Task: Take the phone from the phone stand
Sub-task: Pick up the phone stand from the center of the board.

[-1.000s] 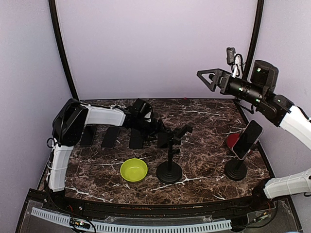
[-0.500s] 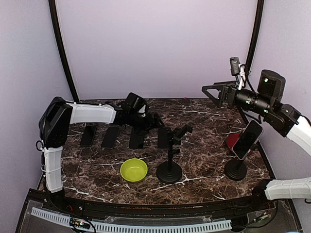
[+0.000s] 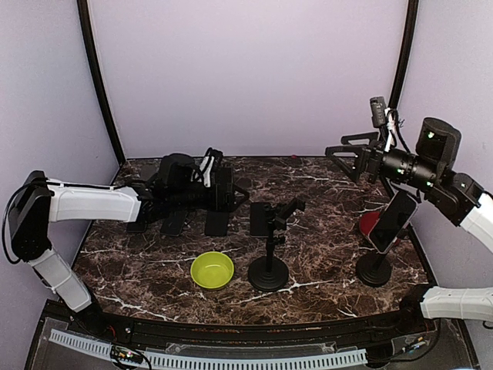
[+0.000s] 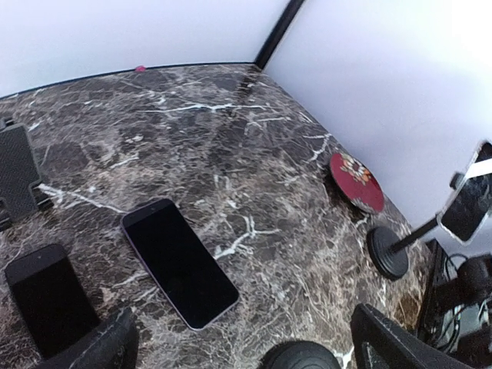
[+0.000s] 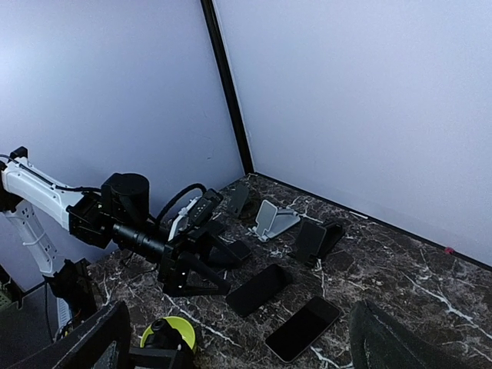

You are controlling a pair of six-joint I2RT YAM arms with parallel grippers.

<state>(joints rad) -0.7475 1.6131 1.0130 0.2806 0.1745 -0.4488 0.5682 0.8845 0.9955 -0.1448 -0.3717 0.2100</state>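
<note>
Dark marble counter (image 3: 323, 193), lavender walls. Phone (image 3: 391, 221) tilted in clamp of phone stand (image 3: 374, 271), far right, not yet taken. Right hand (image 3: 339, 150) above and behind it, wide open, empty, likely lining up approach. Left hand (image 3: 229, 189) wide open, empty, over flat phones (image 3: 217, 222), well apart.

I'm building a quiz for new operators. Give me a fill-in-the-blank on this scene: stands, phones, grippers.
The dark phone is clamped in the black stand on the ____ side of the marble table.
The middle black stand holds ____ phone.
The left gripper and right gripper both stand ____.
In the top view, the yellow-green bowl sits to the ____ of the middle stand.
Missing: right; no; open; left.
</note>
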